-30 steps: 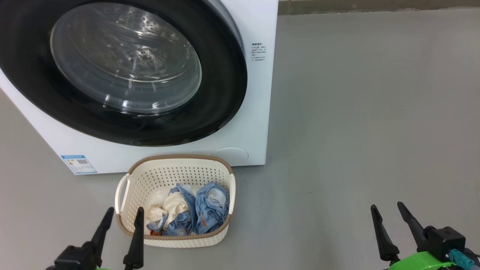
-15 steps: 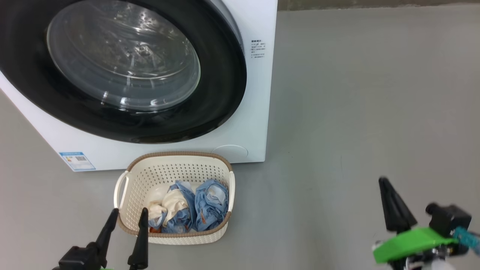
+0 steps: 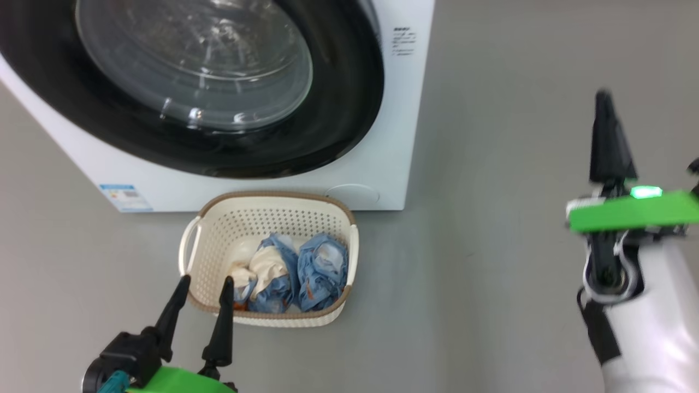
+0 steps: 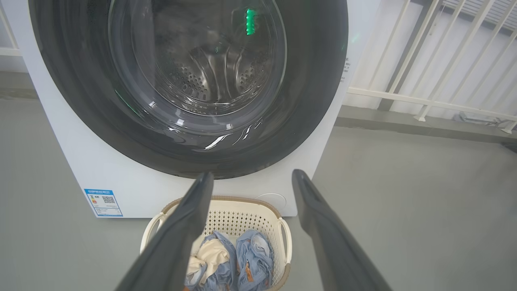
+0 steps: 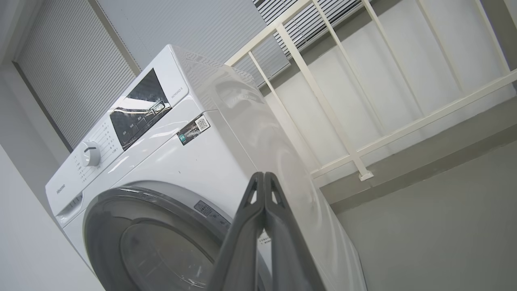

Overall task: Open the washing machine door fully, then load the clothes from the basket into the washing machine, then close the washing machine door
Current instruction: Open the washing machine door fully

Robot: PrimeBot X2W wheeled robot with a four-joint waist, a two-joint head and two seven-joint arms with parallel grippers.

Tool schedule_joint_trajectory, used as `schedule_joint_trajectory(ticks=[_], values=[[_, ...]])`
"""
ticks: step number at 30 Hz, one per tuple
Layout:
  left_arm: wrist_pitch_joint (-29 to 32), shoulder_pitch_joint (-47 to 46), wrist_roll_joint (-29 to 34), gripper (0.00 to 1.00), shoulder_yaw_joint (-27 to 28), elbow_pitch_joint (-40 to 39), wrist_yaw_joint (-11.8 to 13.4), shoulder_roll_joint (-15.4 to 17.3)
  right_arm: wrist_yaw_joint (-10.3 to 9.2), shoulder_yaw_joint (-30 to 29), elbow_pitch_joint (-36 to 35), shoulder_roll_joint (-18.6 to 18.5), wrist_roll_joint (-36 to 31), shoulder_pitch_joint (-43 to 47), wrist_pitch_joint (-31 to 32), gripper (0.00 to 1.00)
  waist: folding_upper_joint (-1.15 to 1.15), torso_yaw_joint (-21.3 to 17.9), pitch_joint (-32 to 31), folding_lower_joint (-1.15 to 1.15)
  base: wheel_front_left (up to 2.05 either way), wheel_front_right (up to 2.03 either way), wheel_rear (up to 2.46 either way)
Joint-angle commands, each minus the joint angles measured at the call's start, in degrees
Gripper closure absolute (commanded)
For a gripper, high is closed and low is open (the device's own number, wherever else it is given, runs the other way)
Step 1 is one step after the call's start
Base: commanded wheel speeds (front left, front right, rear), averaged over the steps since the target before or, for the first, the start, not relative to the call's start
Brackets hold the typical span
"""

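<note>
Hanging well right of door (image 3: 191,71): right gripper (image 3: 603,98).

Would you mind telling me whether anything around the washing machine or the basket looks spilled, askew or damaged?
Nothing stands out. The washing machine door sits closed, the basket stands upright on the floor before the washing machine, and the clothes lie bunched inside it, none spilled.

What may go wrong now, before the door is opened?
1. The door is shut and glossy; the shut right gripper may slip off its edge.
2. The basket stands close below the door; the open left gripper near its rim may knock it.
</note>
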Motion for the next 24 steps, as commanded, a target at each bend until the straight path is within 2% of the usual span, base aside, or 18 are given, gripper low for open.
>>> schedule_joint_trajectory(ticks=[1, 2, 3, 5, 11, 17, 24], values=[[-0.37, -2.37, -0.37, 0.00, 1.58, -1.54, -0.09, 0.47, 0.09, 1.80, -0.72, -0.20, 2.11, -3.17, -0.61, 1.00, 0.00, 1.81, 1.72, 0.00, 0.00, 0.00, 0.00], [-0.37, -2.77, -0.47, 0.00, 1.28, -1.54, -0.09, 0.43, 0.09, 2.02, -0.04, -0.63, 3.74, -4.74, -0.61, 1.00, 0.00, 2.32, 2.15, 0.00, 0.00, 0.00, 0.00], [-0.37, -3.54, -0.65, 0.00, 0.76, -1.48, -0.09, 0.29, 0.09, 2.84, 1.74, -1.10, 8.94, -7.81, -0.61, 1.00, 0.00, 3.38, 3.02, 0.00, 0.00, 0.00, 0.00], [-0.37, -4.27, -0.84, 0.00, 0.26, -1.44, -0.09, 0.11, 0.09, 4.87, 3.58, -2.52, 14.83, -10.75, -0.42, 1.00, 0.00, 4.46, 3.96, 0.00, 0.00, 0.00, 0.00], [-0.37, -6.39, -1.53, 0.00, -1.15, -1.27, -0.09, -0.57, 0.09, 7.08, 7.52, -6.73, 33.28, -18.87, 4.09, 1.00, 0.00, 7.44, 6.99, 0.00, 0.00, 0.00, 0.00], [-0.37, -8.37, -2.42, 0.00, -2.78, -0.97, -0.09, -1.20, 0.09, 10.98, 12.28, -11.45, 39.82, -25.73, 10.47, 1.00, 0.00, 10.18, 10.14, 0.00, 0.00, 0.00, 0.00], [-0.37, -10.38, -3.34, 0.00, -4.56, -0.68, -0.09, -1.80, 0.09, 15.79, 15.34, -14.35, 45.00, -31.89, 19.62, 1.00, 0.00, 12.85, 13.70, 0.00, 0.00, 0.00, 0.00]])
